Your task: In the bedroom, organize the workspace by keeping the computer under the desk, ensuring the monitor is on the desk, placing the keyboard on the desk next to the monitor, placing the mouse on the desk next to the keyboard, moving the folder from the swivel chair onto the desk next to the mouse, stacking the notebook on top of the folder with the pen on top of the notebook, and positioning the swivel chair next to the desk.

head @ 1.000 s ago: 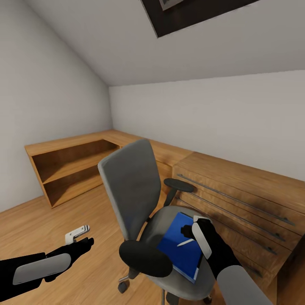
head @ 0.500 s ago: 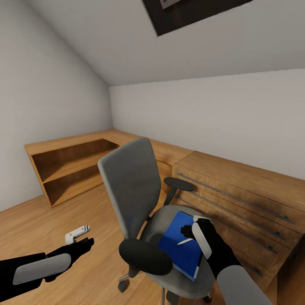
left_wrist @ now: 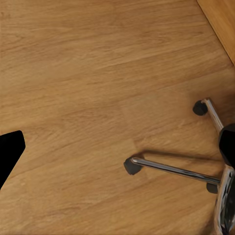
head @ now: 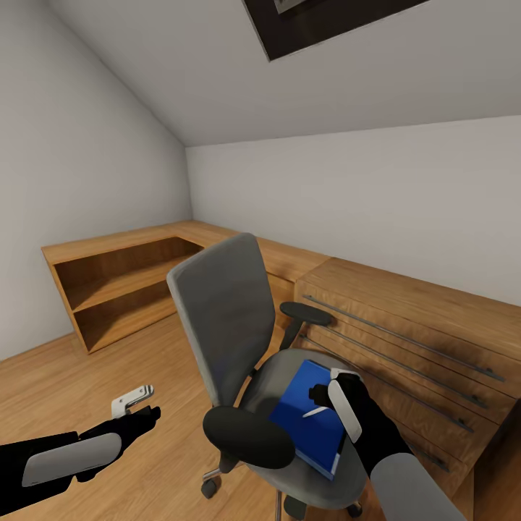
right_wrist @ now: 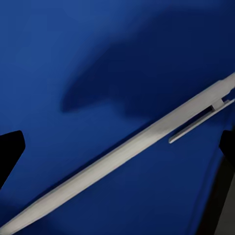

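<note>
The grey swivel chair (head: 224,318) stands in the middle of the bedroom, its back turned away from me. A bright blue folder (head: 304,423) lies on its seat, with a slim white pen (head: 316,414) on top of it. My right gripper (head: 322,399) hovers just over them. In the right wrist view the pen (right_wrist: 122,154) runs slantwise across the folder (right_wrist: 73,58), between the spread black fingertips (right_wrist: 10,149) of the open right gripper (right_wrist: 117,147). My left gripper (head: 134,400) hangs open over the floor, left of the chair. The desk, monitor, keyboard, mouse, computer and notebook are out of view.
A light wooden drawer chest (head: 405,340) stands close behind the chair on the right. A low wooden shelf unit (head: 123,282) runs along the left wall. The chair's chrome base leg (left_wrist: 171,169) and casters rest on the plank floor (left_wrist: 88,73) below my left gripper (left_wrist: 117,149).
</note>
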Robot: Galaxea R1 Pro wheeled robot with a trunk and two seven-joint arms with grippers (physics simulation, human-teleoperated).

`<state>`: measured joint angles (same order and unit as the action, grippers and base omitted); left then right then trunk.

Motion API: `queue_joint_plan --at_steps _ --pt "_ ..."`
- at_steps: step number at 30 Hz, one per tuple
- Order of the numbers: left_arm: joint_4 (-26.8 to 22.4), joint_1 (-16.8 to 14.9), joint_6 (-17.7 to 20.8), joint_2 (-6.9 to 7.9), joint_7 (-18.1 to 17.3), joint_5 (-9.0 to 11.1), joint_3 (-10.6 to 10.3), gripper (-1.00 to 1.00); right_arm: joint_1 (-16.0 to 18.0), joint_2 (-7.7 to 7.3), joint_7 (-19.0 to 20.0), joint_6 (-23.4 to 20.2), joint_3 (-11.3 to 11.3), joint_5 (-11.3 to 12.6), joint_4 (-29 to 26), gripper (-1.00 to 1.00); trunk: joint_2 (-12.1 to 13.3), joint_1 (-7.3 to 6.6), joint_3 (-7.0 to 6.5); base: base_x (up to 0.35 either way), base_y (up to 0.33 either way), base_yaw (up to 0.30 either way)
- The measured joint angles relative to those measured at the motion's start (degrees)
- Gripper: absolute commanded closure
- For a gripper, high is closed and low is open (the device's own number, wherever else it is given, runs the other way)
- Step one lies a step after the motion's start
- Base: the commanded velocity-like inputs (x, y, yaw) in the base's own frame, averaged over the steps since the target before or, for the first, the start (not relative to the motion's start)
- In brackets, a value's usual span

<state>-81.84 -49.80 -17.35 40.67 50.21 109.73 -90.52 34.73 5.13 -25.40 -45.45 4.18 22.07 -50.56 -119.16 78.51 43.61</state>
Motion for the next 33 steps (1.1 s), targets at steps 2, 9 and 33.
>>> queue_joint_plan --at_steps 2,9,33 --pt "0.0 0.0 0.0 0.0 0.0 0.0 0.0 -1.0 0.0 -0.01 0.0 0.0 0.0 0.0 0.0 -1.0 0.0 0.0 0.0 0.0 0.0 0.0" --pt "0.0 0.0 0.0 0.0 -0.1 0.0 -0.1 -1.0 0.0 -0.01 0.0 0.1 0.1 0.0 0.0 -1.0 0.0 0.0 0.0 0.0 0.0 0.0" --pt "-0.7 0.0 0.0 -1.84 -0.1 0.1 -0.1 -1.0 0.0 -0.01 0.0 0.4 0.3 0.0 0.8 -1.0 0.0 0.0 0.0 0.0 0.0 0.0"
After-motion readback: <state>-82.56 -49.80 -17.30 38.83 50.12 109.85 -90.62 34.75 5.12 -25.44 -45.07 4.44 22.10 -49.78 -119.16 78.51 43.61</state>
